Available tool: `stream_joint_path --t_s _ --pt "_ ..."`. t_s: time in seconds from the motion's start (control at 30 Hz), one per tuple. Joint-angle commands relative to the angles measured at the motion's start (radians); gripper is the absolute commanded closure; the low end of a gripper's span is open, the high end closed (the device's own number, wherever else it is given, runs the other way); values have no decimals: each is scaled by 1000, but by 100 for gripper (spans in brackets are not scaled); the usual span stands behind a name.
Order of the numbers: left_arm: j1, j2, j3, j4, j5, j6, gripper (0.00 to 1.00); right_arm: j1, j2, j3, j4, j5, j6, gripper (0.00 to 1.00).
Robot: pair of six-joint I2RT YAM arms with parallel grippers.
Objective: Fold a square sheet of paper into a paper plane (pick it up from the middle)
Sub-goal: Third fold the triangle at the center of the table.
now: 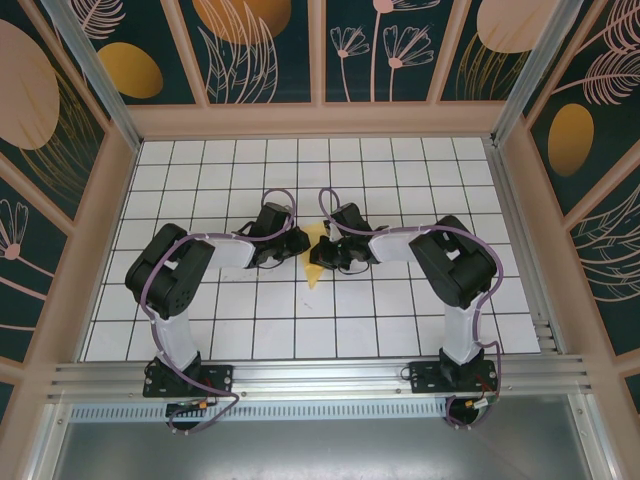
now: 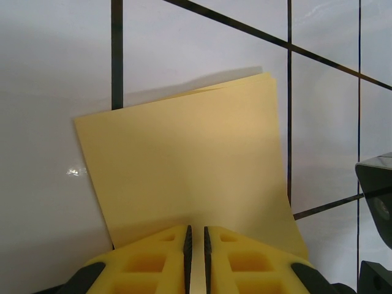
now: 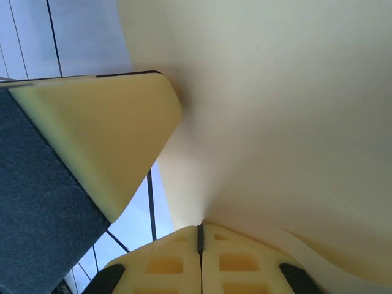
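Folded yellow paper sheet (image 1: 313, 265) is held mid-surface (image 1: 400, 320) between both arms, equally near each. Its near edge lies under the slightly parted left fingers (image 2: 182, 237), with the sheet extending straight ahead. The opposite side is clamped in the closed right fingers (image 3: 195, 236).

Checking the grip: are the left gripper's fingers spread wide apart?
No, the left gripper is only slightly open over the yellow paper.
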Motion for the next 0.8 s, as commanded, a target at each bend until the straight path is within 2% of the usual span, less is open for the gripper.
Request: stream_joint_path --t_s 0.0,0.57,0.77 --pt "2 15 10 -19 11 20 83 6 25 19 24 -8 -21 94" --pt "2 7 6 -19 13 15 83 5 47 19 20 2 -30 93" --pt "8 -63 0 -24 -29 -19 81 6 49 10 -3 17 -43 82"
